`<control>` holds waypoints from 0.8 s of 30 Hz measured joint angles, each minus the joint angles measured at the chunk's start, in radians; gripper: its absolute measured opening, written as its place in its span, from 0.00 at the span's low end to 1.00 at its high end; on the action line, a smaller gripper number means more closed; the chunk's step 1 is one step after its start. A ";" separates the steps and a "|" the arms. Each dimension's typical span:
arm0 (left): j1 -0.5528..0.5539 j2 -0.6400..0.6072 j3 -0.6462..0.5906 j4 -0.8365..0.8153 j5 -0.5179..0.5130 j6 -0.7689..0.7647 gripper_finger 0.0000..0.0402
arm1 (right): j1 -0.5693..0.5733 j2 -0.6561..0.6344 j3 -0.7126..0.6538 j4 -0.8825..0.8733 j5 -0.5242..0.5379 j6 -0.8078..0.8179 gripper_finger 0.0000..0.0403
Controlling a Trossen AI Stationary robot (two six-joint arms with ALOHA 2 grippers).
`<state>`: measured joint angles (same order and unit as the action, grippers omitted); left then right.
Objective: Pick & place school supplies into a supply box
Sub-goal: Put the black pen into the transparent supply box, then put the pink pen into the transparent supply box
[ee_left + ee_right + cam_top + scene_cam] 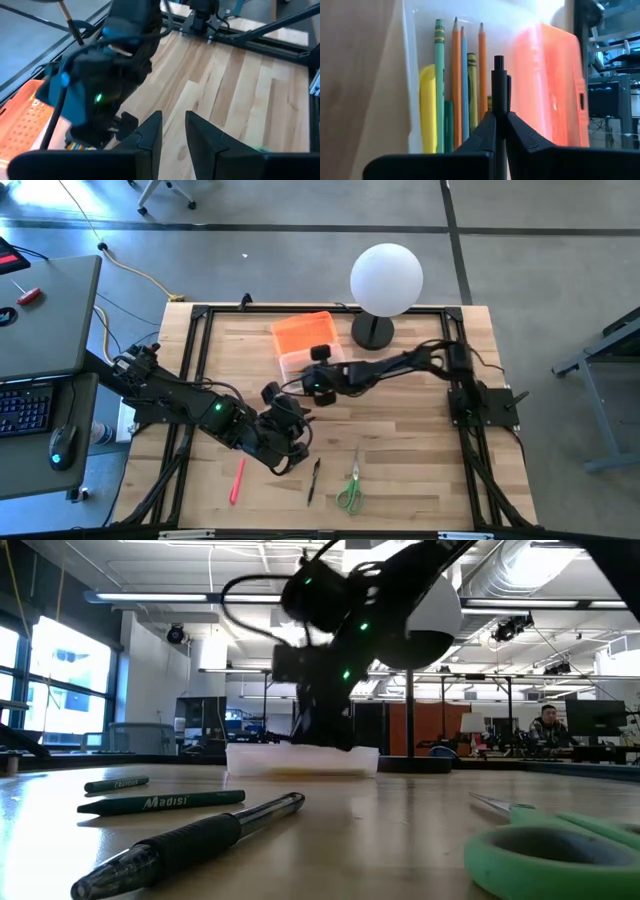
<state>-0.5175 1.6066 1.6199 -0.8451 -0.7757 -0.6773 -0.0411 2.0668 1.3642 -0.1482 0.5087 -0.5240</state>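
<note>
Wooden tabletop (400,410), right arm moving over the supply box (308,350) with a pen pinched.

Right gripper (500,117) had its fingers clamped on a black pen (499,80) — long axis running parallel to the pencils (456,75) already lying in the open box, pen sitting directly above them, orange lid (550,85) alongside. Left gripper (172,132) hovered nearby, fingers apart and empty. Pink marker (237,480), another pen (313,480) and scissors (350,488) lay along the near edge — closer to the left arm, I'd say.
</note>
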 joint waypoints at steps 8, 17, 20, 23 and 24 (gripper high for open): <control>0.000 0.000 0.000 -0.012 0.000 -0.007 0.29 | -0.013 0.103 0.114 -0.099 -0.006 -0.035 0.08; 0.000 0.000 0.000 -0.020 0.001 -0.011 0.29 | -0.008 0.103 0.116 -0.088 0.086 -0.069 0.21; 0.000 0.000 0.000 -0.028 0.008 -0.011 0.29 | 0.014 0.088 0.116 -0.100 0.228 -0.136 0.23; 0.000 -0.006 0.000 -0.064 0.008 -0.022 0.29 | 0.040 0.040 0.116 -0.122 0.318 -0.173 0.23; 0.000 -0.011 0.000 -0.083 0.008 -0.039 0.29 | 0.048 0.017 0.116 -0.135 0.321 -0.167 0.23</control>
<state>-0.5175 1.5956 1.6199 -0.9281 -0.7676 -0.7168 0.0065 2.0839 1.4803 -0.2829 0.8295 -0.6908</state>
